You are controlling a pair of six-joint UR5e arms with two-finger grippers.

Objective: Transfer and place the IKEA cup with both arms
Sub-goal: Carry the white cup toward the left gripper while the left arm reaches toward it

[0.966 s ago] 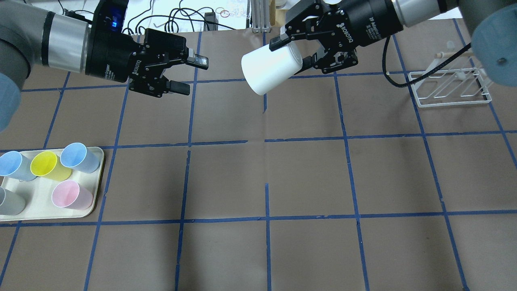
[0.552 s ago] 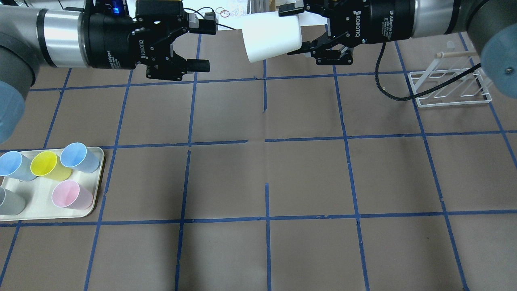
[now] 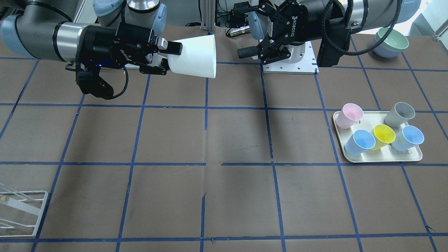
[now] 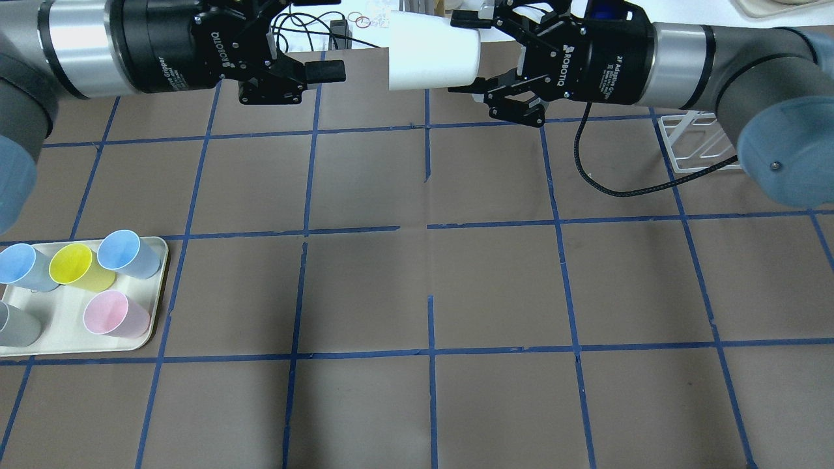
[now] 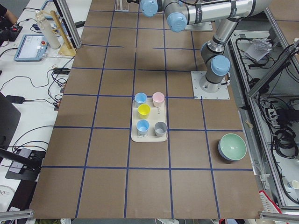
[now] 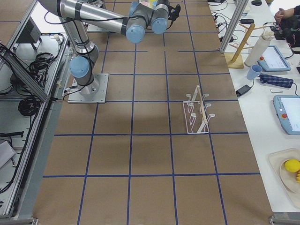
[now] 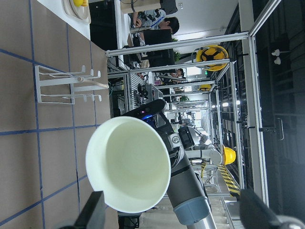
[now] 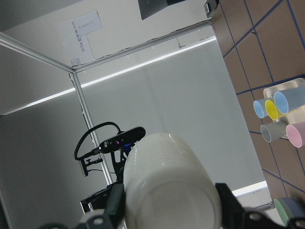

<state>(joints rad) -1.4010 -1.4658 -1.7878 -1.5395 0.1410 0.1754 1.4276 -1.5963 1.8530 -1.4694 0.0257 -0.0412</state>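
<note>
The IKEA cup (image 4: 430, 58) is white and lies level in the air over the table's far edge, its mouth toward the left gripper. My right gripper (image 4: 468, 52) is shut on its base end. In the front-facing view the cup (image 3: 194, 57) sticks out of the right gripper (image 3: 171, 56). My left gripper (image 4: 329, 36) is open and empty, a short gap from the cup's mouth, also in the front-facing view (image 3: 245, 29). The left wrist view looks into the cup's mouth (image 7: 128, 164). The right wrist view shows the cup's base (image 8: 169, 191) between the fingers (image 8: 114, 205).
A cream tray (image 4: 65, 326) at the near left holds two blue cups, a yellow cup (image 4: 75, 267), a pink cup (image 4: 114, 314) and a grey cup (image 4: 13, 326). A white wire rack (image 4: 690, 146) stands at the far right. Stacked bowls (image 3: 390, 42) sit beside the robot's base.
Both grippers have moved toward the table's far edge. The cup has turned from mouth-down tilt to level, still held by the right gripper. The left gripper stays open.
</note>
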